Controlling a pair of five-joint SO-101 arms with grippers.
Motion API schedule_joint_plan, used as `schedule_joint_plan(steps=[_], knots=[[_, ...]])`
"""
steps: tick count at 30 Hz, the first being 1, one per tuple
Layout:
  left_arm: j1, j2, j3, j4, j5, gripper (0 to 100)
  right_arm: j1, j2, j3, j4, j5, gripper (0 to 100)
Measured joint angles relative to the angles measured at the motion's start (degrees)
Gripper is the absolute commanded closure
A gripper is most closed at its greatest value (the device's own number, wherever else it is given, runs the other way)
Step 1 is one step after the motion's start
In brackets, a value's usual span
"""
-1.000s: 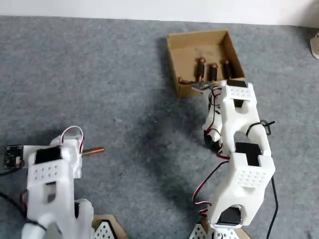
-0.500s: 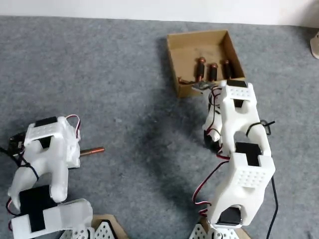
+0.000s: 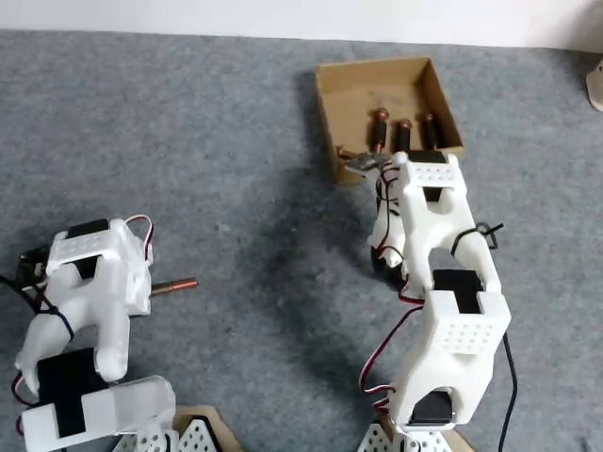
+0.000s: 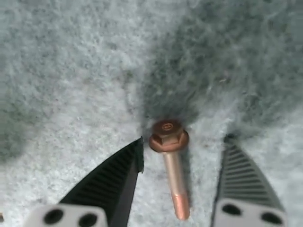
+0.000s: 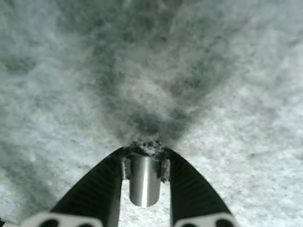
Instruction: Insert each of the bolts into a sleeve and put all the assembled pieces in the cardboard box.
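A copper bolt [image 4: 171,161] lies on the grey carpet between the fingers of my left gripper [image 4: 185,141], which is open and not touching it. In the high view the bolt [image 3: 175,284] pokes out from under the left arm at the lower left. My right gripper [image 5: 145,155] is shut on a short silver sleeve [image 5: 144,185], held down at the carpet. From above, this gripper [image 3: 362,162] sits well in front of the cardboard box [image 3: 325,118]. Three assembled pieces [image 3: 401,135] lie side by side in the box.
Grey carpet covers the table, with open floor between the two arms. A pale object [image 3: 595,85] sits at the right edge. The arm bases [image 3: 200,431] stand at the near edge.
The left arm's wrist went down and swung back over the bolt, which stayed put. The right arm then shifted a little left well in front of the box, still gripping the sleeve.
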Motion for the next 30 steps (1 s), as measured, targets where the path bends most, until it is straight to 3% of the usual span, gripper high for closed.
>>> schedule_joint_plan(steps=[10,16,20,24,30], knots=[[1.58,0.00,0.44,-0.18,-0.09,91,0.00,-1.67,-6.07,8.00,-0.62,99.5],[2.11,0.00,0.79,-0.26,-0.09,92,-0.44,-11.25,-8.70,10.46,-3.78,99.5],[2.55,0.00,0.70,-0.26,-2.81,99,-1.93,-17.93,-5.89,10.20,-5.80,99.5],[4.75,0.09,0.00,-0.18,-8.35,99,-2.11,-24.97,2.55,4.57,-8.18,99.5],[9.85,0.18,-2.46,0.00,-10.29,99,-2.20,-37.10,18.55,-5.89,-10.29,99.5]])
